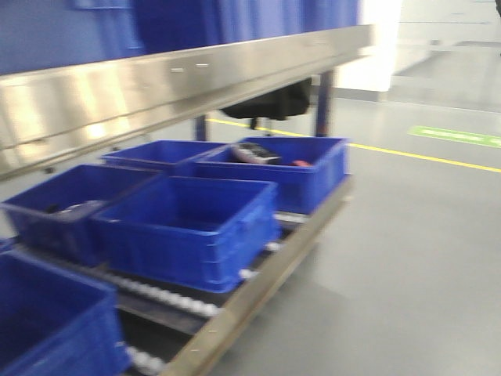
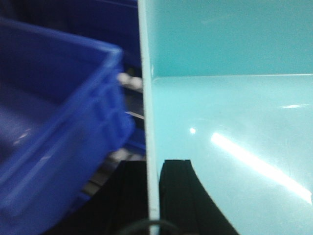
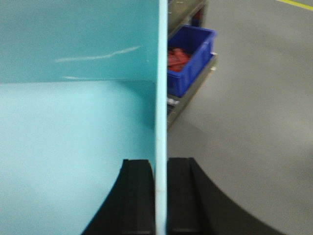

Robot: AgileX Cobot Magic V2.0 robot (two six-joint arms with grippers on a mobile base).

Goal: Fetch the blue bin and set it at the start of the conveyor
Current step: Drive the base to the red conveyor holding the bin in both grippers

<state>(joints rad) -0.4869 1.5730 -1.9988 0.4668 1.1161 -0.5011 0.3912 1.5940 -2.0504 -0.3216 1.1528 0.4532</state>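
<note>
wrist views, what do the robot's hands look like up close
The left hand and the right hand look alike: each has two matte black fingers, flat on the inner faces and flaring outward in a curve toward the base. No markings show.

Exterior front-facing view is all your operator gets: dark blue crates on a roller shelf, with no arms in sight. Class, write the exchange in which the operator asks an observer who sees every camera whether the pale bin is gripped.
Operator: I see no pale bin here. Has either arm got hold of it?
Observer: Yes. The left gripper is shut on a wall of the blue bin, with one finger inside and one outside.
Operator: And the other arm?
Observer: The right gripper is shut on a bin wall too, pinching it the same way.
</note>
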